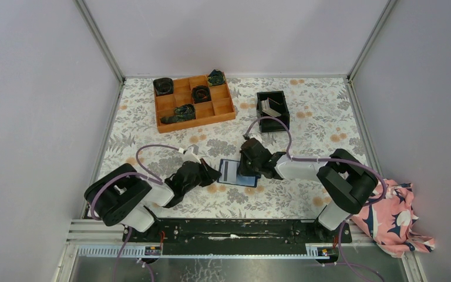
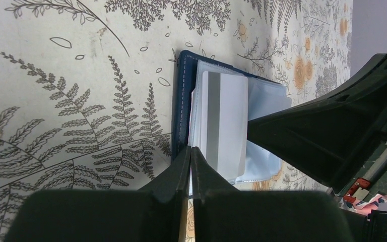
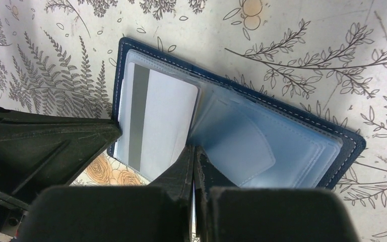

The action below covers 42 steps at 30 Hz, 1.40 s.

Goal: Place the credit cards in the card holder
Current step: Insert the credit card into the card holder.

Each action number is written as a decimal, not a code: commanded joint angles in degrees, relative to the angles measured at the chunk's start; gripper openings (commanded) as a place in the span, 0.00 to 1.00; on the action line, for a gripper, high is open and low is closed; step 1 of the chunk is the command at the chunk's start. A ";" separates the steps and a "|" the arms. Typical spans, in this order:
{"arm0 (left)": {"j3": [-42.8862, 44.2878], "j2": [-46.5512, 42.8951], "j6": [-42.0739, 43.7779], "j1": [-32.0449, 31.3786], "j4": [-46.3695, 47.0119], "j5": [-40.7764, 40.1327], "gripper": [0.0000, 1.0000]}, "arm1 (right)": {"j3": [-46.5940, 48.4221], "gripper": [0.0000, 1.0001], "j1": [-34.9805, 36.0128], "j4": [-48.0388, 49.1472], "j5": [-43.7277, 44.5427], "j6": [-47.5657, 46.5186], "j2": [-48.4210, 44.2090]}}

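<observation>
Card holder (image 1: 241, 179) (image 2: 183, 101) (image 3: 282, 126), small dark navy folding wallet with lighter blue inside, open flat on the floral-printed surface (image 1: 305, 194), near the middle between the two arms. On one half of it, over the clear pockets, pale grey rectangular plastic credit card (image 1: 230, 171) (image 2: 227, 121) (image 3: 156, 121) with a darker grey stripe along one long side; cannot tell whether inside a pocket or only on top. Left claw (image 1: 213, 173) (image 2: 190, 151) low at the outer edge of the card holder, on the side of the credit card, both fingers pressed together, tips touching the navy border just beside a corner of the card. Right claw (image 1: 246, 169) (image 3: 192, 151) from the opposite side, fingers also closed against each other, tips at the fold line, just beside the inner edge of the card. Cannot tell about any thin sleeve pinched between the fingers of either claw. Farther back on the surface, black square bin (image 1: 272, 94) with grey cards (image 1: 268, 107) inside, well apart from the card holder, and to its left orange compartment tray (image 1: 202, 119) with dark things in some compartments
</observation>
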 commanded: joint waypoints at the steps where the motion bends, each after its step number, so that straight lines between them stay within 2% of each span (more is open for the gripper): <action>1: -0.81 -2.56 0.91 -0.59 -2.25 -0.32 0.08 | 1.76 0.00 2.19 -3.30 1.20 0.36 -0.10; 16: -1.82 -4.41 1.55 -0.64 -3.57 -1.06 0.08 | 4.10 0.00 2.95 -6.21 2.74 -0.42 -1.92; 29: -3.56 -1.68 -0.36 -0.80 1.73 0.97 0.07 | 4.92 0.00 4.53 -5.63 2.04 0.57 -0.64; 38: -3.93 -2.11 -1.16 -2.67 2.09 -0.02 0.07 | 5.94 0.00 5.86 -6.15 2.48 0.99 -0.10; 42: -3.78 -5.20 -1.17 -2.88 -1.35 -1.56 0.15 | 5.85 0.01 5.88 -7.27 3.54 0.77 -0.80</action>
